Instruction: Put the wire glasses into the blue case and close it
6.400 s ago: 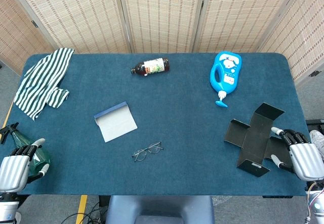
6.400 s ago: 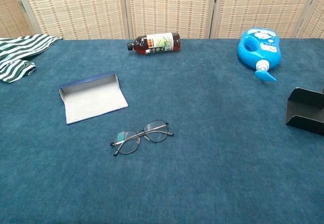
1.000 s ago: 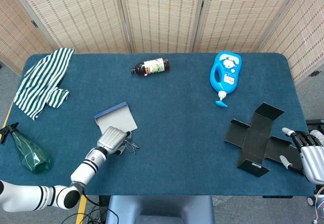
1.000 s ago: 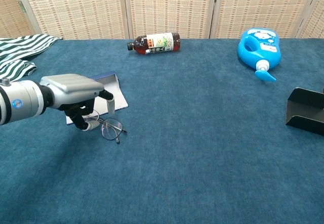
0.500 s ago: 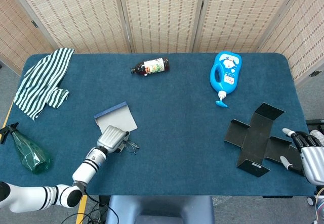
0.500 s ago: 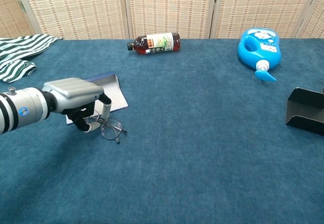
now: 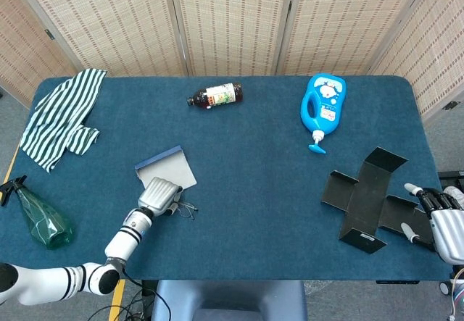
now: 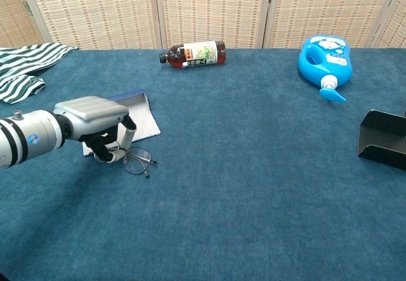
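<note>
Left robot hand (image 8: 101,125) curls over the glasses (image 8: 134,162), pinching the middle at the case's (image 8: 141,117) near edge; light, thin wire, bends easily, so grip the frame, not lenses; right robot hand (image 7: 440,227) idle, holding nothing.

Silver ribbed left hand (image 8: 95,117), black-jointed white-tipped fingers (image 8: 129,138), white black-ringed forearm, matching right hand (image 7: 442,227)

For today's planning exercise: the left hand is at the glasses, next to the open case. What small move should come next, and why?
Probably lift the glasses slightly and carry them toward the case. The left hand has its fingers curled around the middle of the frame, which looks like a grip. The case lies open just behind it.
</note>
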`<state>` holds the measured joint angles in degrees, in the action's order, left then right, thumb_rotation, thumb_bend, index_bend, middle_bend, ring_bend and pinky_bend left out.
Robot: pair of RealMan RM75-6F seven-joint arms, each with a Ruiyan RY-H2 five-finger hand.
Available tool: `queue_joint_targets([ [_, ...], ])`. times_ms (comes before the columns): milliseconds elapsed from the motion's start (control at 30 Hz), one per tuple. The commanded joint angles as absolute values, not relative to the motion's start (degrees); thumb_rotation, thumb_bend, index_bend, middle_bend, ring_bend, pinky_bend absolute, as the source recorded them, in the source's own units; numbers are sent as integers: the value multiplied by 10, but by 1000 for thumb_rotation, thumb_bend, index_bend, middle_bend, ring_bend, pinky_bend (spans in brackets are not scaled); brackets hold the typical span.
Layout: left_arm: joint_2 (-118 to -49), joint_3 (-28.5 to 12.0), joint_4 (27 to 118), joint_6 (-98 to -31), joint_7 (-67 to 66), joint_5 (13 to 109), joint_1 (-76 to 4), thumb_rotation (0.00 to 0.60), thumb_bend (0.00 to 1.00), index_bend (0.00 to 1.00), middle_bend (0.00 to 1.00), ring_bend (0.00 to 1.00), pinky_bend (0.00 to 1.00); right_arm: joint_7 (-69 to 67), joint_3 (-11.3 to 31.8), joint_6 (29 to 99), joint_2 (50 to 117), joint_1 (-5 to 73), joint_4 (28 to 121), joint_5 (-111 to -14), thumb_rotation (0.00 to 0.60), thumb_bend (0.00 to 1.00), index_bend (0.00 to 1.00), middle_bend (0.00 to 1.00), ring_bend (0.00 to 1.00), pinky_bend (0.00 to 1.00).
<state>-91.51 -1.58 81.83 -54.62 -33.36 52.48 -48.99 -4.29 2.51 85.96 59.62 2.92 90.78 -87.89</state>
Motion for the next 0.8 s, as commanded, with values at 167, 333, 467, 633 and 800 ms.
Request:
queue_joint_targets([
  [167,-915,-34,818,-548,-328,518,-486,600,453,634,1000,1000,1000,-44,25,860,596,29,907,-879,600,264,172,291,231,231],
  [333,-910,-59,819,-534,-320,493,-493,600,453,634,1000,1000,1000,-45,26,860,596,29,907,-879,600,264,171,291,231,231],
  [467,-914,-76,803,-524,-327,470,-505,600,453,633,1000,1000,1000,-45,26,859,595,29,906,-878,600,264,172,291,231,231],
  [633,-922,-89,775,-519,-343,440,-519,600,453,631,1000,1000,1000,-46,26,862,594,26,906,-876,600,264,172,292,231,231],
  [800,-930,-93,745,-511,-360,414,-528,600,453,627,1000,1000,1000,-47,26,862,593,24,905,-873,600,264,172,292,231,231],
])
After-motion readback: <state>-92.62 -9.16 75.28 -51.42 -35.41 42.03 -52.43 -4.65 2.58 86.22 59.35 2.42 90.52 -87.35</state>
